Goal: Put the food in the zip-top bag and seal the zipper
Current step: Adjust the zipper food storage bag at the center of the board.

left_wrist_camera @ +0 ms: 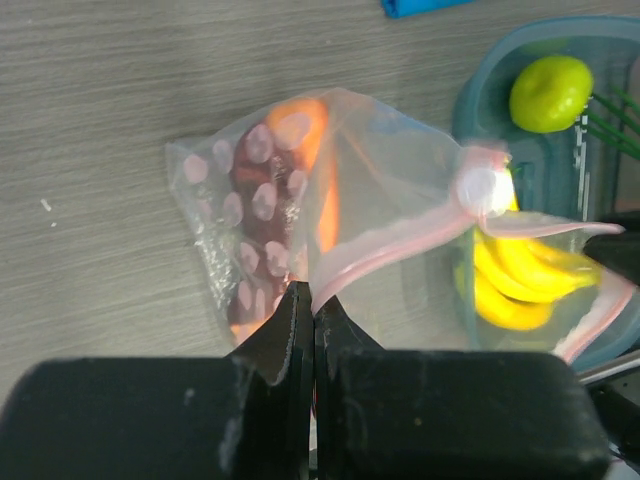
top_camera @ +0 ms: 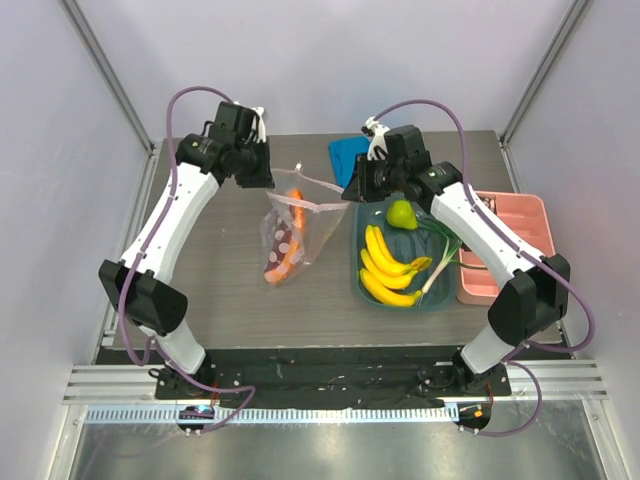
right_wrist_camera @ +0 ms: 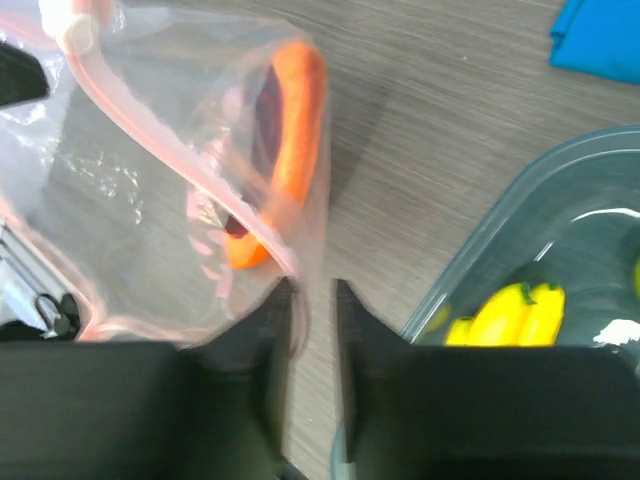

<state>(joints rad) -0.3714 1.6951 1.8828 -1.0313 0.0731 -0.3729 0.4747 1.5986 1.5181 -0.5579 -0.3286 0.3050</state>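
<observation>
The zip-top bag [top_camera: 290, 235] lies on the table with a long orange carrot-like item and a dark red item [top_camera: 288, 255] inside it. My left gripper [top_camera: 268, 182] is shut on the bag's pink zipper strip [left_wrist_camera: 390, 255] and holds the mouth up. The white slider tab [left_wrist_camera: 480, 187] sits further along the strip. My right gripper [right_wrist_camera: 312, 290] is at the mouth's other side. Its jaws stand slightly apart, with bag film [right_wrist_camera: 180, 200] against the left finger. The banana bunch [top_camera: 388, 265], green fruit [top_camera: 401, 213] and green onion [top_camera: 442, 255] lie in the teal tub [top_camera: 362, 290].
A pink tray [top_camera: 515, 215] stands to the right of the tub. A blue folded cloth [top_camera: 346, 155] lies at the back behind the right gripper. Frame posts stand at the table's back corners.
</observation>
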